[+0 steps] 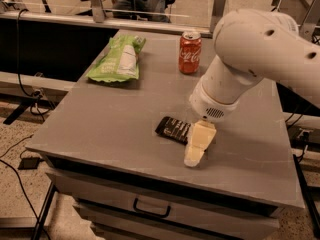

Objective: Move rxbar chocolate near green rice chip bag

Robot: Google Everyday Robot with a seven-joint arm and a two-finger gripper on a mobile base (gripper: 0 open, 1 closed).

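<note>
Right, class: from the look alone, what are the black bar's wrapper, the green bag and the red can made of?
The rxbar chocolate: a black wrapper with a slight sheen, probably plastic film. The green rice chip bag: crinkled film, likely plastic, as the creases show. The soda can: metal, probably aluminium, with a silvery rim. The tool, cream and plastic-looking, sits over one end of the bar.
</note>
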